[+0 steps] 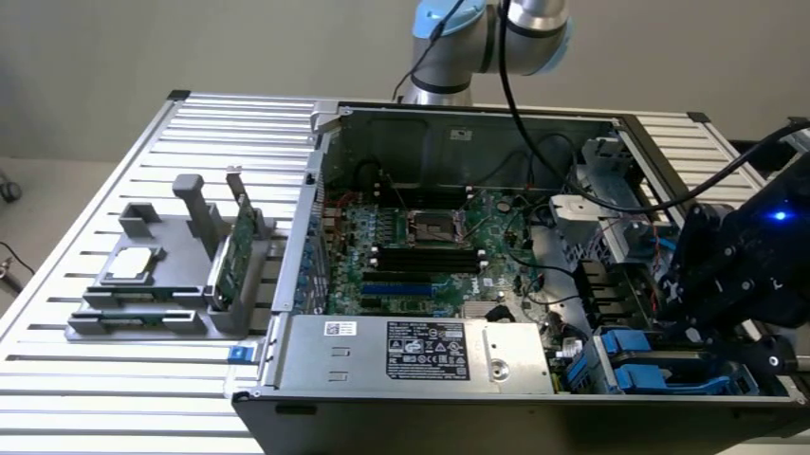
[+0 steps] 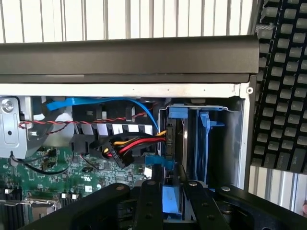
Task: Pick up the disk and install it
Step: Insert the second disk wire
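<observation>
Computer case: an open tower is laid on its side on a slatted metal table, so that its inside can be reached from above.
Motherboard: seen flat on the floor of the case, with cables run across it.
Drive bay: set in the case corner at the exterior view's right, where blue carriers are stood on edge side by side.
Gripper: a black tool is held over the drive bay; in the wrist view its two fingers are seen just apart, on either side of a blue tab. Whether the tab is clamped cannot be told.
Disk: stood on edge in the bay, judged seated or nearly so; a dark metal edge is framed by a blue plastic carrier, with a blue tab toward the gripper. Red, yellow and black wires are plugged in just beside it.
Parts stand: a grey holder is placed well apart on the table, with a green card and a small silver chip kept in it.
</observation>
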You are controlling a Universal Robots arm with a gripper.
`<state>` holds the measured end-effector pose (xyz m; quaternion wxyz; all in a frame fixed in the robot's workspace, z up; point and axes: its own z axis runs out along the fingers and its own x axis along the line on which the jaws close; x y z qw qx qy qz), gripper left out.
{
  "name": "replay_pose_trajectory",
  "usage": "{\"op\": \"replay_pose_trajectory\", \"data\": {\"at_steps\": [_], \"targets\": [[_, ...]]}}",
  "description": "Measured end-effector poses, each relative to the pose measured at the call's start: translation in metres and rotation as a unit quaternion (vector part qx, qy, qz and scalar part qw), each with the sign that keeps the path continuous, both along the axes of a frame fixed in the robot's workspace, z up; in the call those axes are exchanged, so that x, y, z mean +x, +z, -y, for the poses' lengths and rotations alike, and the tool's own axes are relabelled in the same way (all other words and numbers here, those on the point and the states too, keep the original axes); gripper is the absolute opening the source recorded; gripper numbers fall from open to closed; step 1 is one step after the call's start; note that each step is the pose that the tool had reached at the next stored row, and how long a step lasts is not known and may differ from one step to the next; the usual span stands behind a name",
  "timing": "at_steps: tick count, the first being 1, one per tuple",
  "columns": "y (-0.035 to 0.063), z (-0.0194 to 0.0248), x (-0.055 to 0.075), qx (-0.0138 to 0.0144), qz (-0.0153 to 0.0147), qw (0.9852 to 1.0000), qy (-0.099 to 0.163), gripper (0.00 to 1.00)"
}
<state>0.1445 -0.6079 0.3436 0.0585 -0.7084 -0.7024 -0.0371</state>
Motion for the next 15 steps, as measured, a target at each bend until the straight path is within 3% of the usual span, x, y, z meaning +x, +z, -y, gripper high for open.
{"op": "replay_pose_trajectory", "data": {"at_steps": [3, 10, 12, 14, 15], "targets": [[0.0037, 0.0000, -0.006, 0.0025, 0.0000, 1.0000, 0.001, 0.25], [0.0175, 0.0000, -0.018, 0.0036, 0.0002, 1.0000, 0.003, 0.25], [0.0179, 0.0000, -0.022, 0.0039, 0.0013, 1.0000, 0.003, 0.23], [0.0180, 0.0000, -0.022, 0.0037, 0.0015, 1.0000, 0.003, 0.11], [0.0180, 0.0000, -0.022, 0.0038, 0.0015, 1.0000, 0.003, 0.11]]}}
